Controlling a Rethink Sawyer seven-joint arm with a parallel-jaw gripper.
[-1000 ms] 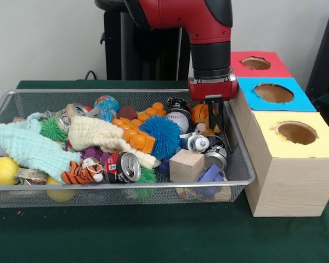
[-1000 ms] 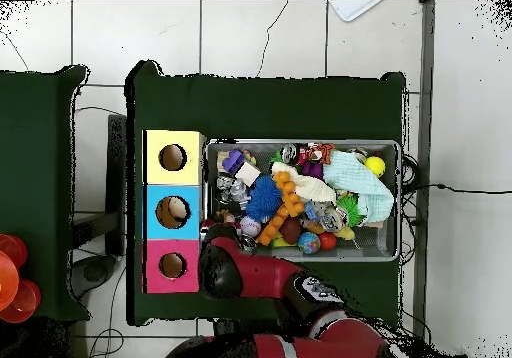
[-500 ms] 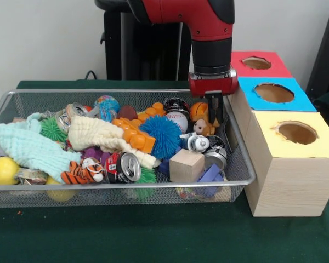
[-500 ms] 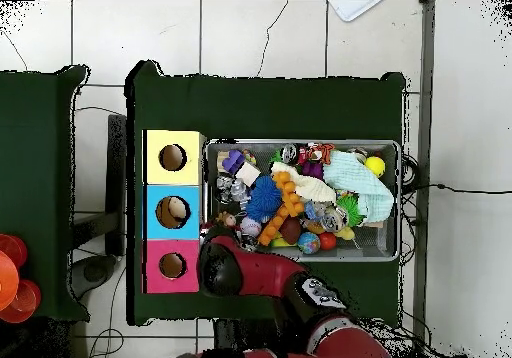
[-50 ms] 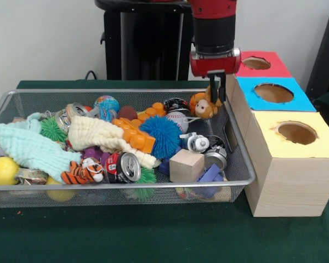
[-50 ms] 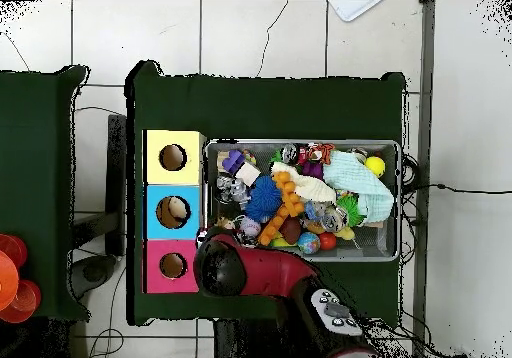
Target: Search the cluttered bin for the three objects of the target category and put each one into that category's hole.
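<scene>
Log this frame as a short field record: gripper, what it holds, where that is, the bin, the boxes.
gripper: gripper, shut on the toy
held item: small orange-brown plush toy
toy position: lifted above the clutter at the bin's end nearest the boxes
bin: wire mesh bin, full of mixed objects
boxes: red box, blue box, yellow box, each with one round hole on top

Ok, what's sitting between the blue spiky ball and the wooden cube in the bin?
In the front view nothing fills the gap between the blue spiky ball and the wooden cube; they nearly touch. A small white toy lies just beside it.
</scene>
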